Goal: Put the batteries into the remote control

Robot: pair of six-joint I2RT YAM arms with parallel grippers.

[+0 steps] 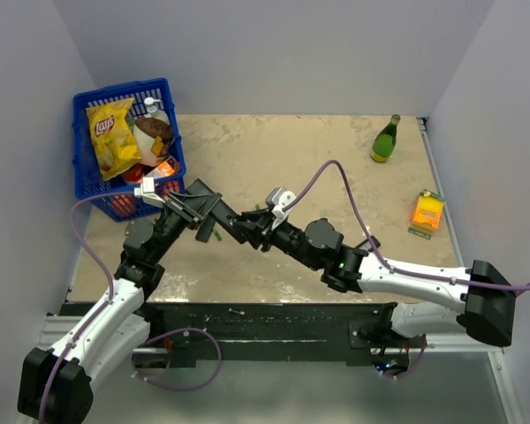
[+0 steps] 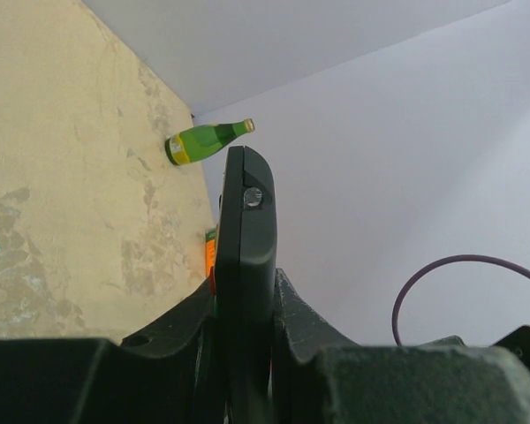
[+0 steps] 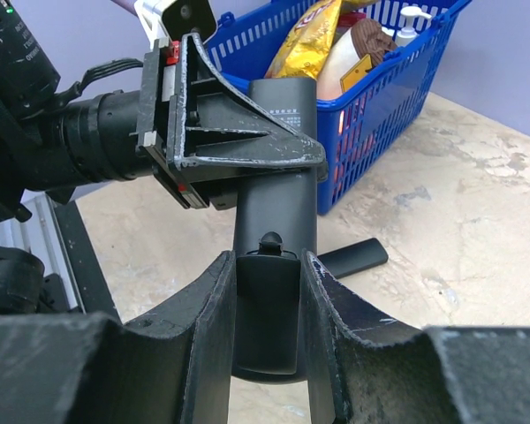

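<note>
The remote control (image 3: 274,212) is held above the tabletop (image 1: 274,150), just beside the blue basket (image 1: 81,150). It is grasped by the left pincer (image 2: 246,296) and the right pincer (image 3: 267,265), probably to be steadied for loading. Batteries cannot be made out.

Two grippers are counted, the left gripper (image 2: 245,290) and the right gripper (image 3: 267,263), together with one remote control (image 3: 270,225) and one small black flat piece (image 3: 353,257). One blue basket (image 1: 124,89) is listed, in which one yellow chip bag (image 1: 113,137) and one pump bottle (image 1: 155,110) can be told apart, its other contents being too crowded to count. One green bottle (image 1: 386,141) and one orange carton (image 1: 427,213) are also recorded.
</note>
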